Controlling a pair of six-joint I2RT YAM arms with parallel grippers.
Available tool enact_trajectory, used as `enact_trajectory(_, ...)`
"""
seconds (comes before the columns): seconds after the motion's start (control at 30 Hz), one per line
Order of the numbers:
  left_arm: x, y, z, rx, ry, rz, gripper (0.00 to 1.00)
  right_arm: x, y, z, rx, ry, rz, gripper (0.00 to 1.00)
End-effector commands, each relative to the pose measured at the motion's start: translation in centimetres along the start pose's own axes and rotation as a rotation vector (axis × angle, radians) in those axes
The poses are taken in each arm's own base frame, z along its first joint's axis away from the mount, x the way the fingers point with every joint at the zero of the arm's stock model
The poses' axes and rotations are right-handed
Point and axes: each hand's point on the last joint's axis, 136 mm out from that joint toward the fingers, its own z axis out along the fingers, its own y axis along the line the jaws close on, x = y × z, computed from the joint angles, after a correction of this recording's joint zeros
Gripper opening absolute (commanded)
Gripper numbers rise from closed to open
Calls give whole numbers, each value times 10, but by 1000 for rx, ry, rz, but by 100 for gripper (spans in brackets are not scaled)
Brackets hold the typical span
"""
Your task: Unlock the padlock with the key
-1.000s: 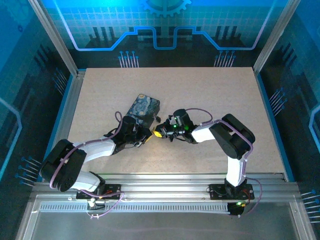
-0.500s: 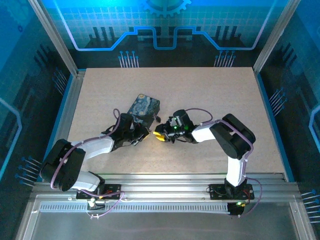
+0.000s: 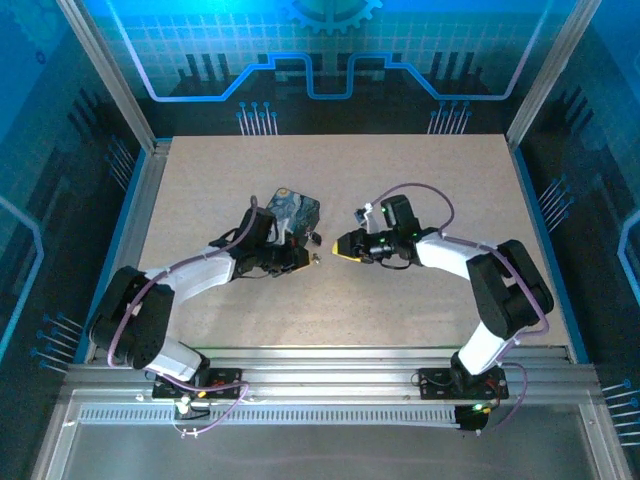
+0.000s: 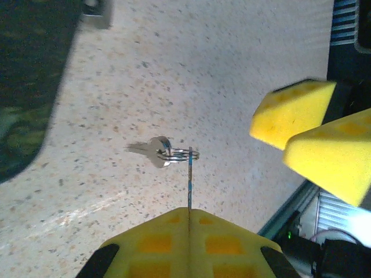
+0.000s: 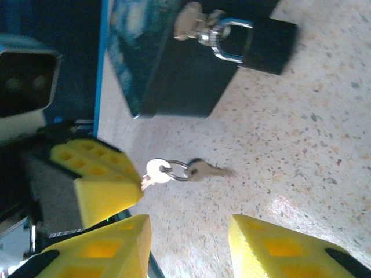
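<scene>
Left claw [image 4: 189, 213] is clenched tight on the key [image 5: 155, 172], pinching it by the thin end so the round head sticks out toward the right claw [image 5: 188, 229]. A little ring [image 5: 181, 170] hangs off the head, with a second key [image 5: 207, 169] dangling from it low over the desk [image 5: 313, 145]; can't tell if it's actually touching. The right claw is released, with its jaws spread, parked just beside the key bunch and gripping nothing.

The padlock [image 5: 266, 37] sits a bit farther along the desk, its shackle [image 5: 232, 46] hooked through the latch of the dark-blue tin [image 5: 174, 81]. I can't see the keyhole from any angle here.

My guess at the step: getting the key into a grip that leaves the blade free, probably a handoff to the right claw.

Stuff that could go sideways:
- The key is held on a tiny patch of metal, so any nudge from the other claw could twist it or pop it out.
- The right claw could close on the ring or the spare key instead of the real one, and then the key just flops around.
- The dangling spare could snag on the shackle on the way in.
- The padlock hangs loose on that latch, so pushing a key at it probably swings it away unless something steadies it.
- The tin looks light and could slide too.
</scene>
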Motion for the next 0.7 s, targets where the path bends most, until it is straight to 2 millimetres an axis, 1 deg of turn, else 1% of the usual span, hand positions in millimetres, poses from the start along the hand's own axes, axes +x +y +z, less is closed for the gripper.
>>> enact_trajectory(0.0, 5, -20, -1, 84, 90, 104, 0, 5, 21, -17, -122, 69, -169, 40)
enact_trajectory(0.1, 2, -29, 0, 116, 113, 132, 0, 6, 18, -19, -148, 86, -184, 41)
enact_trajectory(0.2, -1, -32, 1, 116, 119, 147, 0, 3, 19, -18, -173, 95, -188, 41)
enact_trajectory(0.4, -5, -42, 4, 161, 134, 163, 0, -3, 28, -15, -223, 95, -220, 41)
enact_trajectory(0.67, -9, -55, 0, 199, 133, 192, 0, -3, 30, -1, -244, 127, -223, 41)
